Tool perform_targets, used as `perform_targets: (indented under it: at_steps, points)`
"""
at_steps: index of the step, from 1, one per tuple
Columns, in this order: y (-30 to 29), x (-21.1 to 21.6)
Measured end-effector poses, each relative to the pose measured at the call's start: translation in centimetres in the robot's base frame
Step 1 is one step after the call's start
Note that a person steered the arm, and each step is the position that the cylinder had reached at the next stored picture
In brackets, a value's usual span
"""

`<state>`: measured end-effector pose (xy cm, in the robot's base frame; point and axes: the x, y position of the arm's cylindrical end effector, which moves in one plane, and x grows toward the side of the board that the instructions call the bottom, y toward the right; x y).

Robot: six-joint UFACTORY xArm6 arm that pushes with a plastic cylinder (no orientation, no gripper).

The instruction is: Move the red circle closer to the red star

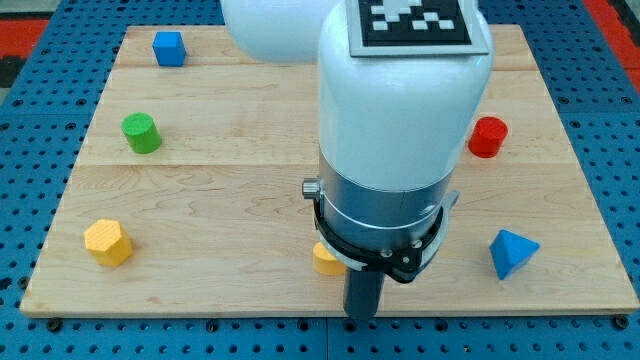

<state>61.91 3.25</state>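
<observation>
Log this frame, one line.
tip visible below arm | red circle view's right, untouched | red star not visible | yellow block partly under arm

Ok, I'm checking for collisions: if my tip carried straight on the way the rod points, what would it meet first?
Pointing straight down, my tip would meet only the wooden board, near its bottom edge. The yellow block sits just to the view's left; contact unclear.

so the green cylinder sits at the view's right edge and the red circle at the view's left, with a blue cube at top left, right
Not quite: the sides are swapped. The camera view shows the green cylinder at the view's left and the red circle at the right. The blue cube is indeed top left.
</observation>
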Motion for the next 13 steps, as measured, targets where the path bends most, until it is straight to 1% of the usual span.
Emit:
perform_targets:
  at_steps: [2,3,4,5,6,8,9,10,11,12,13]
  points:
    - [0.0,0.0]
    - [0.5,-2.0]
    - [6.2,-3.0]
    - [7.7,-7.3]
    - [11.6,-10.1]
    - [13.5,-11.0]
    - [15.1,-15.9]
    - [18.1,-18.6]
    - [18.6,-20.1]
    - [18.2,-23.6]
    - [18.4,-22.1]
